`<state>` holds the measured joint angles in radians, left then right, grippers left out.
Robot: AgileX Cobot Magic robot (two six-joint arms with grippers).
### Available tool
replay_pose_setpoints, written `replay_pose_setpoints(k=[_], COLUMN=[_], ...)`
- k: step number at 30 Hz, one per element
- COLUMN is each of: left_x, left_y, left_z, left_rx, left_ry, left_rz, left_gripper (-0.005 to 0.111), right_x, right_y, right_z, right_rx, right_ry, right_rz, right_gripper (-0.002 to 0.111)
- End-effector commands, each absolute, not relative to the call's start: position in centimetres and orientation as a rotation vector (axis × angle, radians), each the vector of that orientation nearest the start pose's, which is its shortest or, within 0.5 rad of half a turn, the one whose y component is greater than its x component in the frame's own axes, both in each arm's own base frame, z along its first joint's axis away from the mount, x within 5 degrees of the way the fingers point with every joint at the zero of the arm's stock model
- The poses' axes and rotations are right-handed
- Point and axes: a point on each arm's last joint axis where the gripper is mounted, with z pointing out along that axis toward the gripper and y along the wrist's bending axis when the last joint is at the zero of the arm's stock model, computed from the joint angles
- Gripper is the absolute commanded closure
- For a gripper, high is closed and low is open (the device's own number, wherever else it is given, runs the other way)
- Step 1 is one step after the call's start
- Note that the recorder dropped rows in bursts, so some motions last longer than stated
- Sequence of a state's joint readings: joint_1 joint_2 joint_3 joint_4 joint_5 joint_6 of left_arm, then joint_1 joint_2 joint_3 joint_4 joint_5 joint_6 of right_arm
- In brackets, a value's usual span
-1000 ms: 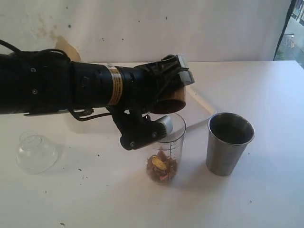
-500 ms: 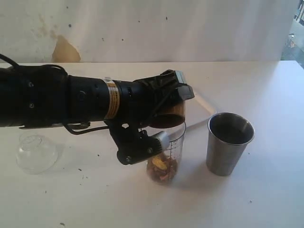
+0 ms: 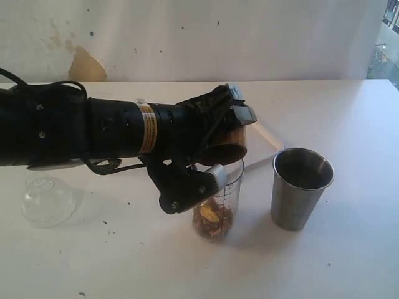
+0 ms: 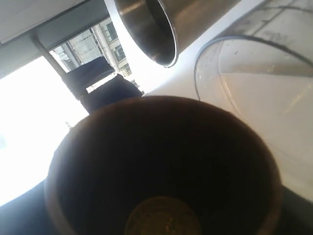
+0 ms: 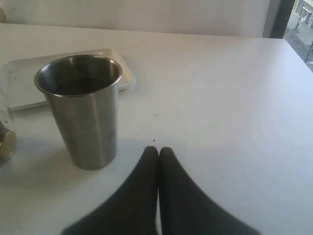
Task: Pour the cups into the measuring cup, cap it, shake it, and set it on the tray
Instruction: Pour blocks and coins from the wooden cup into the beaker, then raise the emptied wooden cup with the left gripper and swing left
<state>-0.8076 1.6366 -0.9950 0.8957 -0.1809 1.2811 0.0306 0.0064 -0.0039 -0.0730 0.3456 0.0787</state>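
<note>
My left gripper (image 3: pixel 229 128) is shut on the brown wooden cup (image 3: pixel 225 144), tipped on its side just above the mouth of the clear measuring cup (image 3: pixel 219 202). Brownish pieces lie in the bottom of the measuring cup. The left wrist view looks into the wooden cup (image 4: pixel 161 171), dark inside, with the measuring cup's rim (image 4: pixel 205 58) beyond it. The steel tumbler (image 3: pixel 300 187) stands upright to the right; in the right wrist view this tumbler (image 5: pixel 83 110) is close to my right gripper (image 5: pixel 158 151), which is shut on nothing. The white tray (image 3: pixel 267 138) lies behind, partly hidden by the arm.
A clear dome-shaped lid (image 3: pixel 47 200) lies on the white table (image 3: pixel 349 261) at the left, below my left arm. Small dark specks dot the table. A wall closes off the back.
The left arm shifted slightly down with the wooden cup still tipped over the measuring cup. The tumbler and lid have not moved.
</note>
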Motion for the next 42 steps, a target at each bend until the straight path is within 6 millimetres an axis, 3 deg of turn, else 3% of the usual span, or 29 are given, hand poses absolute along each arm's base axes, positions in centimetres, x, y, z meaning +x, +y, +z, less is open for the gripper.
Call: replay_pose_setpoints(k=[1,5,10,13,17,22,26,31,35,39,42], left_x=[24.0,24.1,24.5,25.2,26.6,27.8,28.2,28.9,29.8,30.1,30.1], left_y=[-27.3,-27.3,-27.2,-26.9,-25.6,-22.9,-20.9,-17.2,-12.8,-8.0,-4.9], left_z=[25.8,25.9,26.8,28.0,29.8,31.2,31.5,33.6,34.1,33.0,30.6], left_rx=[2.039,2.019,1.835,1.566,1.121,0.665,0.408,0.149,0.021,-0.115,-0.205], left_ry=[0.125,0.185,0.521,0.811,1.075,1.238,1.34,1.471,1.544,1.595,1.644], left_rz=[0.696,0.67,0.512,0.37,0.282,0.316,0.306,-0.014,-0.034,0.031,0.086], left_gripper=[0.107,0.107,0.107,0.107,0.107,0.107,0.107,0.107,0.107,0.107,0.107], right_x=[5.4,5.4,5.4,5.4,5.4,5.4,5.4,5.4,5.4,5.4,5.4], right_y=[-0.1,-0.1,-0.1,-0.1,-0.1,-0.1,-0.1,-0.1,-0.1,-0.1,-0.1], right_z=[18.2,18.2,18.2,18.2,18.2,18.2,18.2,18.2,18.2,18.2,18.2], right_rx=[-0.002,-0.002,-0.002,-0.002,-0.002,-0.002,-0.002,-0.002,-0.002,-0.002,-0.002], right_ry=[1.825,1.825,1.825,1.825,1.825,1.825,1.825,1.825,1.825,1.825,1.825], right_rz=[0.005,0.005,0.005,0.005,0.005,0.005,0.005,0.005,0.005,0.005,0.005], right_gripper=[0.108,0.108,0.108,0.108,0.108,0.108,0.108,0.108,0.108,0.108,0.108])
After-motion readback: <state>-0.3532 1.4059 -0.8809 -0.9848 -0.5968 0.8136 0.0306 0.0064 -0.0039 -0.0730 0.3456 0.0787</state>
